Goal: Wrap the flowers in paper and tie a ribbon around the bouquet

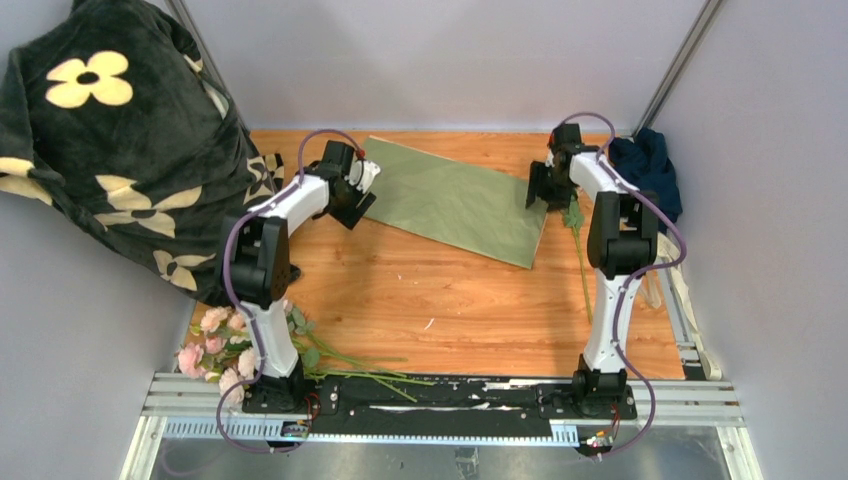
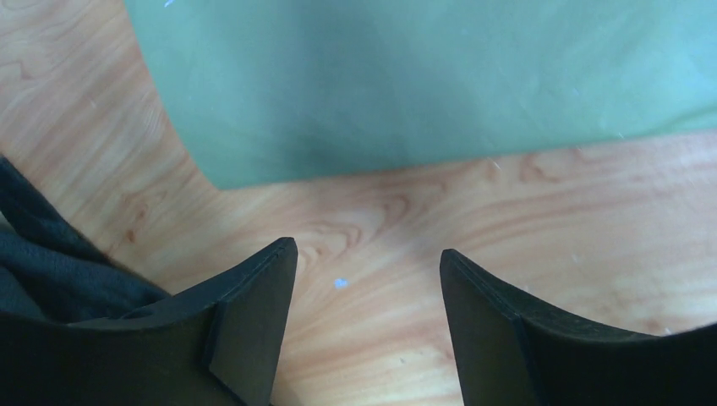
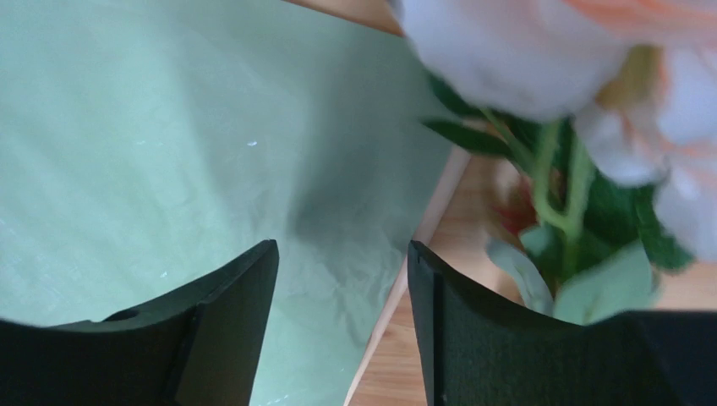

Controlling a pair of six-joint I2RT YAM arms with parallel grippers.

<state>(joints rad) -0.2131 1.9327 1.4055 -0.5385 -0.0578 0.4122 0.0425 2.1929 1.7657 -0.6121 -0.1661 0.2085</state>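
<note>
The left gripper (image 2: 365, 247) hung with its jaws apart and nothing between them, over bare worktop (image 1: 450, 310). The paper (image 1: 455, 200) began just ahead of it at twelve o'clock in its own view, green face up, one rounded corner nearest. The right gripper (image 3: 341, 245) was parted too and held nothing. It hovered over the sheet's opposite end, with the paper's edge running up between its jaws toward one o'clock.

From above, the sheet lay flat with its long axis running from about ten o'clock to four o'clock, one gripper at each short end. A single stem (image 1: 580, 255) lay just beside the right end, pointing toward six o'clock (its pale bloom filled the two o'clock corner of the right wrist view, blurred).

The main bunch of flowers (image 1: 215, 345) was well apart from the paper, at seven o'clock from the left gripper beside that arm's base. Its blooms were at the worktop's left edge and its stems trailed toward three o'clock along the near rail. The left arm was clearly the nearer one for fetching it. I judged that the open wood between bunch and sheet gave room to carry it across, though the arm's own base crowded the blooms.
</note>
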